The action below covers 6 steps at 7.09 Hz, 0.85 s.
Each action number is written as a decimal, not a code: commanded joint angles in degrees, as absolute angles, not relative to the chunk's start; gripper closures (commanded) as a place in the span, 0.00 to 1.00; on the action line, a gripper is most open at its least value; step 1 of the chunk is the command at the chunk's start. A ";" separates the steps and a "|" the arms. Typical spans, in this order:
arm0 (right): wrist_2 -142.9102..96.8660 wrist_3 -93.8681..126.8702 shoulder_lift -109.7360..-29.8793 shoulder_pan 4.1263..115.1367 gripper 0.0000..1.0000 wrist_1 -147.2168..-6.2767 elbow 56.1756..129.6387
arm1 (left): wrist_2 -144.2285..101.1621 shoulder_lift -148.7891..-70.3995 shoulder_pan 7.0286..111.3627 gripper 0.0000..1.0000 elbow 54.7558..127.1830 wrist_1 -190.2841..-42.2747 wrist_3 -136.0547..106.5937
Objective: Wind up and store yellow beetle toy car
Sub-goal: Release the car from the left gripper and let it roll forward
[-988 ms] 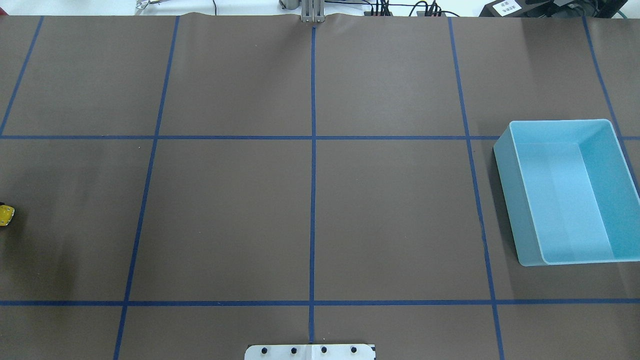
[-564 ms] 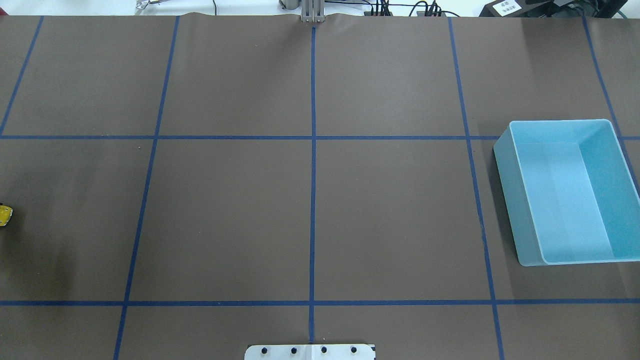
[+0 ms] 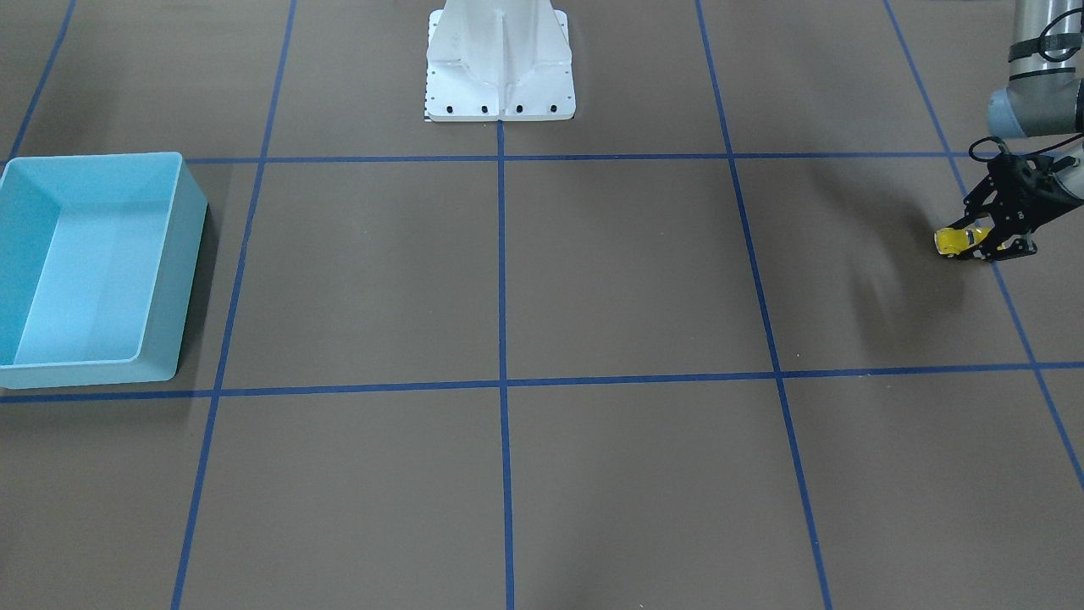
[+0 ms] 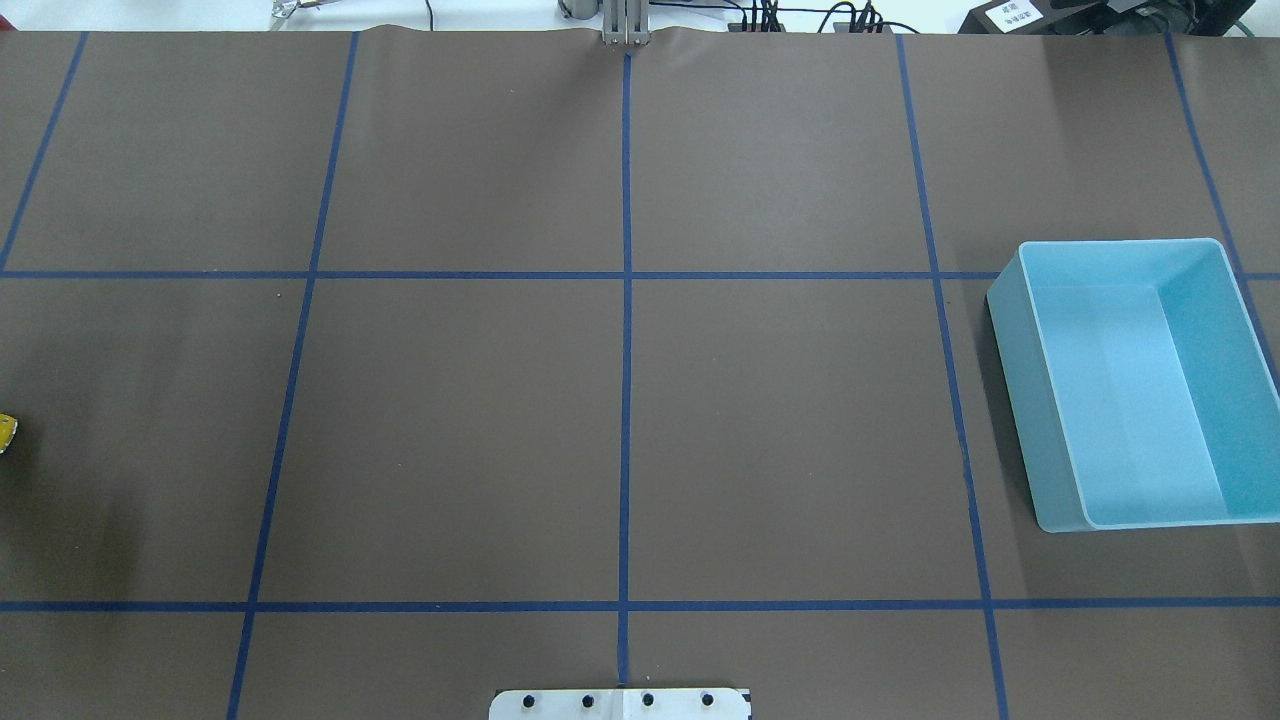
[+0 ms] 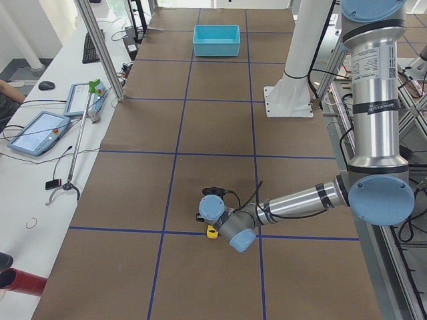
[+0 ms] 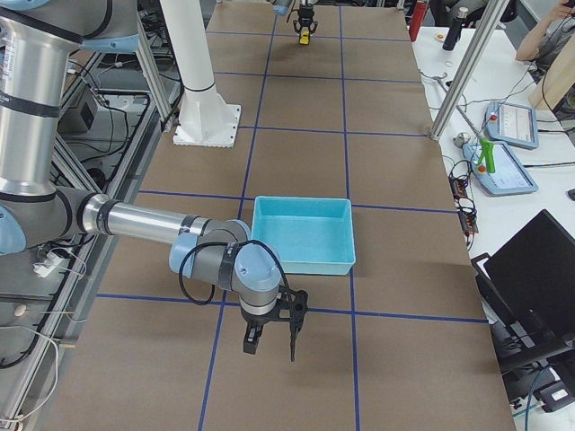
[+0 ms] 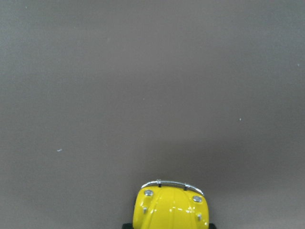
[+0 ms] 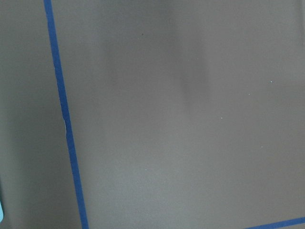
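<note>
A glossy yellow toy car [image 3: 957, 241], chrome bumper and round headlights pointing toward the worktop's [image 3: 593, 280] middle, sits upright in the left gripper's [image 3: 999, 250] jaws at the far left end.

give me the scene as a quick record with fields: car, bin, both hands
yellow beetle toy car: gripped in the left hand, at the robot's far left end of the table
left hand: shut on the car, low over the table
right hand: over bare table beside the bin; wide open
light blue bin: empty, on the robot's right side
stage: car not yet stored
</note>
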State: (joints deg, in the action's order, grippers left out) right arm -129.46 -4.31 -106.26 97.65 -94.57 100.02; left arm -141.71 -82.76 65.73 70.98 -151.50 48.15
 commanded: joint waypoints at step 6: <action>-129.46 -4.31 -106.26 97.65 0.00 -94.57 100.02 | -141.68 -82.97 68.03 0.00 71.89 -152.67 47.99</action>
